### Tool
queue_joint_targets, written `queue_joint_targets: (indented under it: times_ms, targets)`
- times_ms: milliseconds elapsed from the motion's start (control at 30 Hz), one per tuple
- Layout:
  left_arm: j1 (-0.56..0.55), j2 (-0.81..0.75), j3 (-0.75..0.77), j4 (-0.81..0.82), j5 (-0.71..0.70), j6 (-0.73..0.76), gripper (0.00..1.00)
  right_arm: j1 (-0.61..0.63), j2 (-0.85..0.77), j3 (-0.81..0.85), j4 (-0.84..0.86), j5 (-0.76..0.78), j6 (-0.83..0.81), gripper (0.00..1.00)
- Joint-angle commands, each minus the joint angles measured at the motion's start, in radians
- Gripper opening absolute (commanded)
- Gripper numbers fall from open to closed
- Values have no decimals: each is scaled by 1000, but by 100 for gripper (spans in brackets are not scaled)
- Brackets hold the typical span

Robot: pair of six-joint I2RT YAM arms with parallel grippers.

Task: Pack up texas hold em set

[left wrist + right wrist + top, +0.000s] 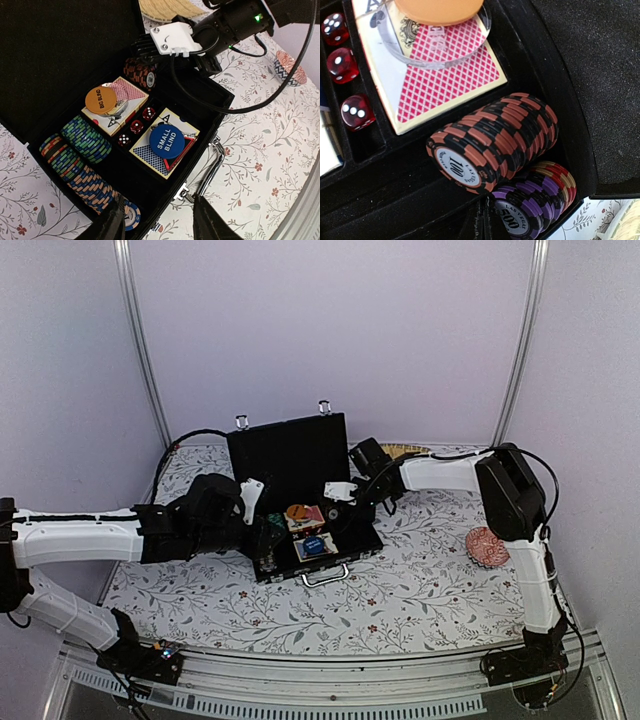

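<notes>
The black briefcase [290,455] lies open in the middle of the table, lid upright, metal handle [212,165] at the near edge. It holds chip rows [80,150], two card decks, three red dice [135,126], an orange "BIG BLIND" disc [100,100] and a blue "SMALL BLIND" disc [167,141]. My left gripper [160,227] is open and empty above the case's front rim [265,540]. My right gripper [482,225] is shut, its tip down in the far chip trough beside the purple 500 chips [530,212] and under the black-orange 100 chips [495,140].
A red patterned round dish [488,547] sits on the floral cloth at the right. A woven straw mat [405,450] lies behind the case. The right arm's cable [220,110] loops over the case's right side. Metal frame posts stand at the back.
</notes>
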Motion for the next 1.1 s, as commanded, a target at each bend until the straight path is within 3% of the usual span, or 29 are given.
queue_joint_targets:
  times_ms: [0, 200, 400, 600, 700, 867, 1067]
  targets:
    - [16, -9, -3, 15, 9, 3, 47, -10, 24, 11, 4, 4, 16, 5]
    - [26, -29, 28, -15, -8, 22, 48, -10, -68, -39, -59, -79, -1, 7]
    - [93, -33, 152, -50, -40, 56, 48, -10, -211, -114, -124, -125, 5, 9]
    - [263, 39, 356, -64, 7, 39, 47, -21, -390, -218, -143, -165, 86, 13]
    - [366, 114, 489, -89, 48, 4, 47, -40, -477, -280, -139, -219, 148, 26]
    - [527, 298, 737, -203, 155, -97, 47, -67, -587, -397, -135, -277, 240, 33]
    - [724, 385, 743, -108, 365, -260, 50, -135, -668, -507, -67, -304, 272, 43]
